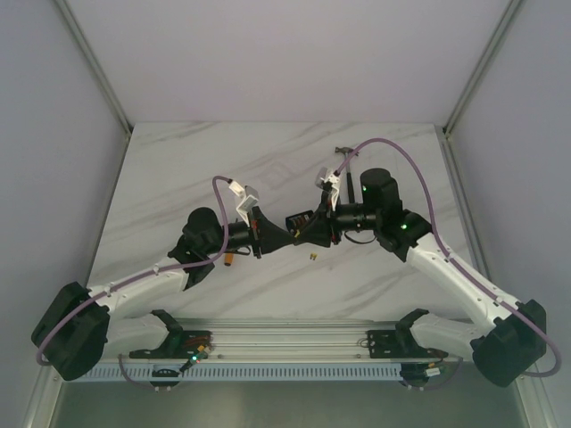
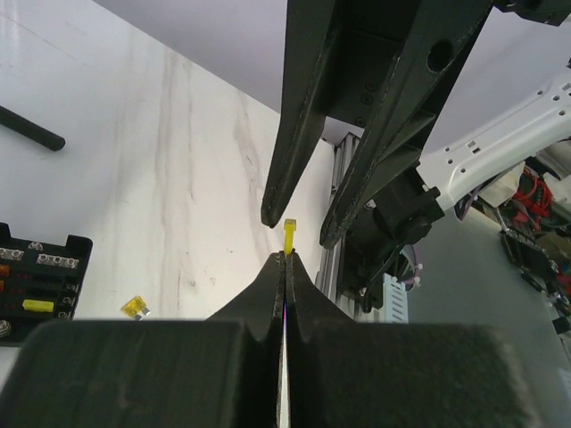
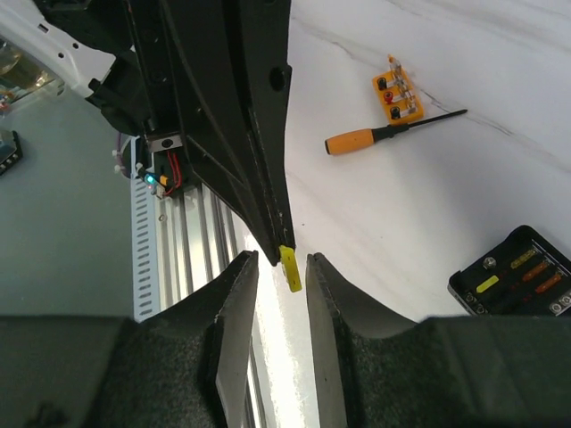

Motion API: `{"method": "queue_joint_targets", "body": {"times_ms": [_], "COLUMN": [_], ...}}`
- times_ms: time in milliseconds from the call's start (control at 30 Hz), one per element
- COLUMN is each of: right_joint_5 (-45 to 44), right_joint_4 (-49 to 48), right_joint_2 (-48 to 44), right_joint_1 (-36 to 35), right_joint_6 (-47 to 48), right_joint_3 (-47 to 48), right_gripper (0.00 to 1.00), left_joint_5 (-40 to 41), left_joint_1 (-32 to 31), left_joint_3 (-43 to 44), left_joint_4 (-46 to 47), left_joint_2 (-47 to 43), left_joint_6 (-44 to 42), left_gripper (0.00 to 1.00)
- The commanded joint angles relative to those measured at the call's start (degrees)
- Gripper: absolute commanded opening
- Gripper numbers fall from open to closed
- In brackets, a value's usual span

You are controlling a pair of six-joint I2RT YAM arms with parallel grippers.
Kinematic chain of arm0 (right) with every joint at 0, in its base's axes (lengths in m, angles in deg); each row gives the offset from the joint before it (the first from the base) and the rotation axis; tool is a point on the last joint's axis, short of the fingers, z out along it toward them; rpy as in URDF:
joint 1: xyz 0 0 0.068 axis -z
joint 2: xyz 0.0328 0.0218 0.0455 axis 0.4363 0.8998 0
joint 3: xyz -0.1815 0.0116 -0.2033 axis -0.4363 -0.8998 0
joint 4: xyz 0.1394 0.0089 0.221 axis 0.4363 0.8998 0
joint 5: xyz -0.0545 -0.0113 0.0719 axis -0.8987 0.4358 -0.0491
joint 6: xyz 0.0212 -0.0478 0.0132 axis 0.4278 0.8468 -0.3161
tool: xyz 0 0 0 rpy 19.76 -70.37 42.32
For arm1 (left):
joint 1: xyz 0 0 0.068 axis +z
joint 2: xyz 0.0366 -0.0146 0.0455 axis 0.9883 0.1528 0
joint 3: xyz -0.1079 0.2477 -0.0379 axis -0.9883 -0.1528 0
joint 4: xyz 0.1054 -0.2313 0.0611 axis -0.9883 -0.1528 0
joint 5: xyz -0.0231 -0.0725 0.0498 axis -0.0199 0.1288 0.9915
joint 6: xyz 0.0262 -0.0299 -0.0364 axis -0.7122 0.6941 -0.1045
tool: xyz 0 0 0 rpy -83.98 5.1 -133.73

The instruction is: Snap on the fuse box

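Observation:
The fuse box (image 2: pixel 40 276), a black square box with orange and yellow fuses in rows, lies on the marble table; it also shows low right in the right wrist view (image 3: pixel 517 276) and under the grippers from above (image 1: pixel 299 219). My left gripper (image 2: pixel 285 254) is shut on a small yellow fuse (image 2: pixel 289 236) that sticks out of its tips. My right gripper (image 3: pixel 281 260) faces it tip to tip, jaws apart on either side of the yellow fuse (image 3: pixel 291 267), with a gap on both sides. Both hang above the table, just in front of the box.
A loose yellow fuse (image 2: pixel 134 308) lies on the table near the box. An orange-handled screwdriver (image 3: pixel 357 140) and a small orange block (image 3: pixel 397 89) lie further left. A black rod (image 2: pixel 31 129) lies at the back. The aluminium rail (image 1: pixel 285 339) runs along the near edge.

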Motion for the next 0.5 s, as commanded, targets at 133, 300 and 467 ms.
{"method": "queue_joint_targets", "body": {"times_ms": [133, 300, 467], "right_joint_5": [4.1, 4.8, 4.9], "right_joint_4": [-1.3, -1.5, -1.4], "right_joint_2": [-0.7, -0.7, -0.5], "right_joint_1": [0.3, 0.4, 0.3], "right_joint_6": [1.0, 1.0, 1.0], "right_joint_3": [1.4, 1.4, 1.2], "right_gripper": [0.28, 0.20, 0.05], "left_joint_5": [-2.0, -1.9, -1.3], "left_joint_1": [0.3, 0.4, 0.4], "left_joint_3": [1.4, 1.4, 1.5], "left_joint_4": [2.7, 2.9, 2.8], "left_joint_2": [-0.1, 0.2, 0.7], "left_joint_6": [0.5, 0.7, 0.8], "left_gripper": [0.00, 0.00, 0.00]}}
